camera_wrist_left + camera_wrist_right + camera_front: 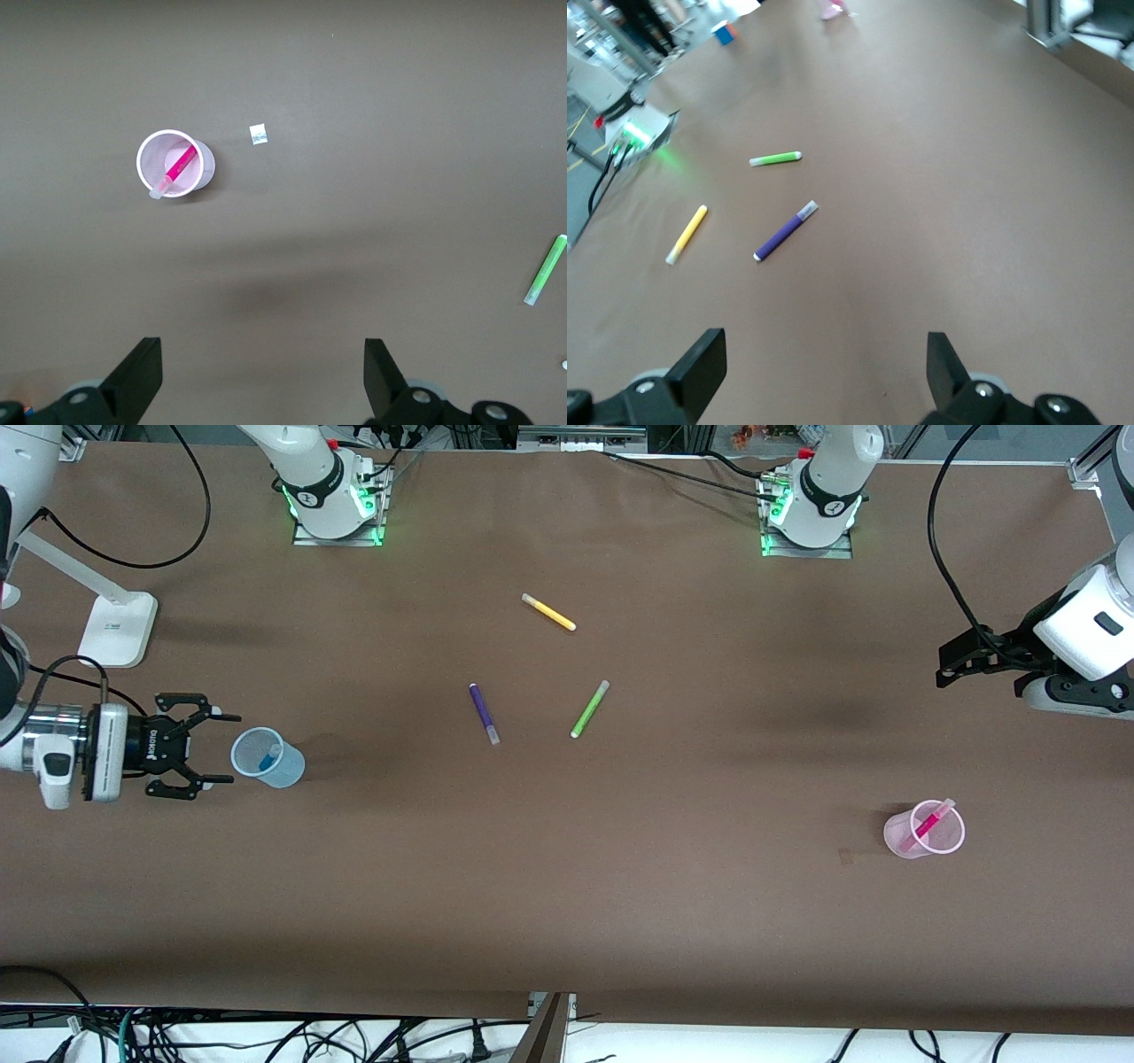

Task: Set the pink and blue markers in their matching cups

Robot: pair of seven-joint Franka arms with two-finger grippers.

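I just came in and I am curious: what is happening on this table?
Both markers are already in matching cups: the pink marker in the pink cup, the blue marker in the blue cup. The right gripper is beside the blue cup, jaws open and empty. The left gripper, open, hangs over its end of the table.

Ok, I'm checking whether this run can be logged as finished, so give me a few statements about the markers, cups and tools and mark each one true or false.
1. The pink marker stands in the pink cup. True.
2. The blue marker lies on the table beside the purple marker. False: it is inside the blue cup.
3. The right tool is open, beside the blue cup. True.
4. The left tool is shut on the green marker. False: it is open and holds nothing; the green marker lies on the table.
5. The yellow marker lies farther from the front camera than the green one. True.
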